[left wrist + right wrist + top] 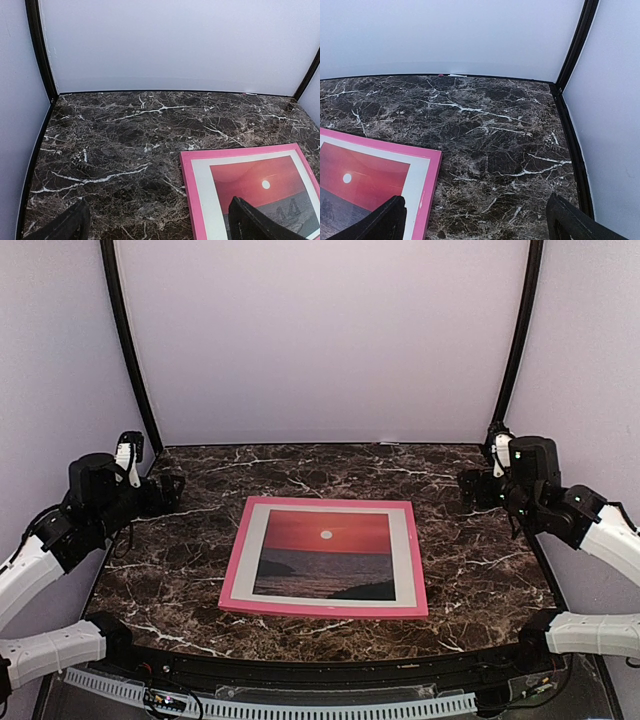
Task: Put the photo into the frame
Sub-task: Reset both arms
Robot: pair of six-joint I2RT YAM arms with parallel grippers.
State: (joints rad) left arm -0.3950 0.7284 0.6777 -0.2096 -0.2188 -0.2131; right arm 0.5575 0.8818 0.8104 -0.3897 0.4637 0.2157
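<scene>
Presently, one pink, thin-railed rectangular picture frame (325,607) lies flat on the dark brown, white-veined marble table (480,570). One photo (325,552), a rectangular print of a red sunset with a small white sun over dark water and a wide white border, sits inside the rails, picture side up.

Count: one frame, one photo, two grippers, two black corner posts (128,340).

The left gripper (157,222) has its jaws spread wide and holds nothing. Its two black fingers (62,226) show at the lower edge of the left wrist view. The frame's far left corner lies ahead of the gap, toward the right-hand finger, which overlaps the photo in that view.

The right gripper (476,220) likewise has its jaws spread wide and empty, with two fingers showing. The frame's far right corner lies ahead of the left-hand finger; bare marble fills the rest of the gap.

Seen from above, the frame lies between the two grippers, apart from both jaws.
</scene>
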